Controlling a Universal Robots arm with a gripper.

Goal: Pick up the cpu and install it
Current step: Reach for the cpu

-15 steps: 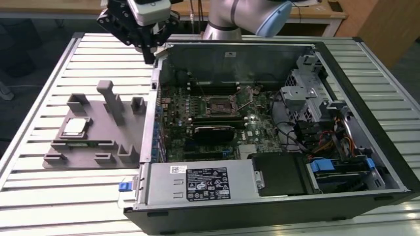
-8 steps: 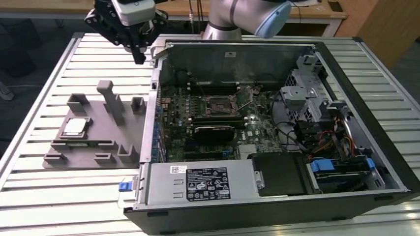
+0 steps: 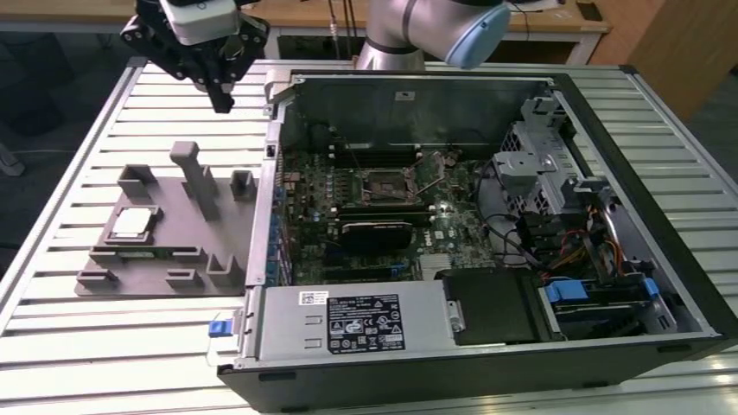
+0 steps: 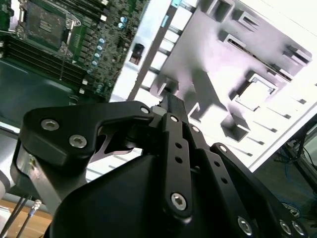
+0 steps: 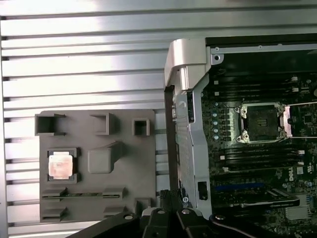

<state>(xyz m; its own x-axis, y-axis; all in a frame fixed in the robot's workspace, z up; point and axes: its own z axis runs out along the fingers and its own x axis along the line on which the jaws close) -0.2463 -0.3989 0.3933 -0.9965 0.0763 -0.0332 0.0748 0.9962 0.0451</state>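
Exterior view, from its left: the cpu (image 3: 130, 223) lies flat, silver top up, in a square pocket on the left part of the grey fixture block (image 3: 173, 255), which sits on the slatted desk (image 3: 69, 337). The chip is square, so it has no long axis to speak of; its edges run in line with the fixture's own sides. Further right and toward the far side, the end effector (image 3: 221, 102) hangs in the air above the desk, past the fixture's far edge and close to the far-left corner of the open computer case (image 3: 680, 285). Its fingers look drawn together to a point, with nothing between them. From there the cpu lies below it, to the near side and to the exterior view's left, well apart. Right again, inside the case, the open CPU socket (image 3: 386, 183) sits on the motherboard with nothing in it. The first wrist view confirms the layout, the cpu (image 5: 61, 165) in its pocket on one side of the case wall and the socket (image 5: 262, 121) on the other.
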